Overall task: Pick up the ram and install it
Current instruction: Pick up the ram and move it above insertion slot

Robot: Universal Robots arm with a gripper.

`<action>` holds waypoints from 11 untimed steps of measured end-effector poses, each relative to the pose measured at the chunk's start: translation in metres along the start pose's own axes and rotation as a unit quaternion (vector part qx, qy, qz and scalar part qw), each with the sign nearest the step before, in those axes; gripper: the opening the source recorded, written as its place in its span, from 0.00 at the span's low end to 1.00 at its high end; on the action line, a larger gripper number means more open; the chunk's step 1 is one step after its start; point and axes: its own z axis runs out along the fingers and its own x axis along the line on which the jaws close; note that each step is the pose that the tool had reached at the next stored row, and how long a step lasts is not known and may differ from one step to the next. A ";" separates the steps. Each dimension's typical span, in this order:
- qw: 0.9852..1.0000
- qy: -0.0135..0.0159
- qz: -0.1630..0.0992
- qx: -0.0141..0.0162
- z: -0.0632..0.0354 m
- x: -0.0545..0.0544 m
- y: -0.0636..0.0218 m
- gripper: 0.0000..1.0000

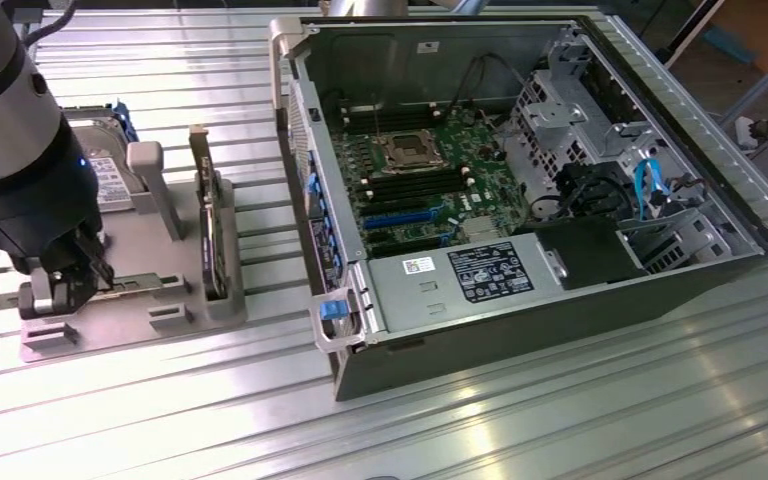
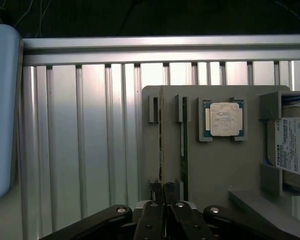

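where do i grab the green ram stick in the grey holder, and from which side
Take the long, thin green ram stick by its upward long edge near mid-length, clamping across its two flat faces, coming straight down from above. It stands on edge in the grey plastic holder, beside the square silver CPU chip; holder posts sit at its ends, so the middle looks freest.

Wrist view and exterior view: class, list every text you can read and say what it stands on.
"TOSHIBA": on the hard drive label.
The label's other print: too small to read.
Power supply label, white sticker beside it: too blurred to read.
CPU chip engraving: too faint.
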 end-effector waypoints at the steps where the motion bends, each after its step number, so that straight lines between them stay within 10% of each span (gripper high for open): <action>1: 1.000 0.000 0.000 0.000 -0.0014 0.000 0.0000 0.12; 11: 1.000 0.000 0.000 0.000 -0.0144 -0.001 0.0005 0.12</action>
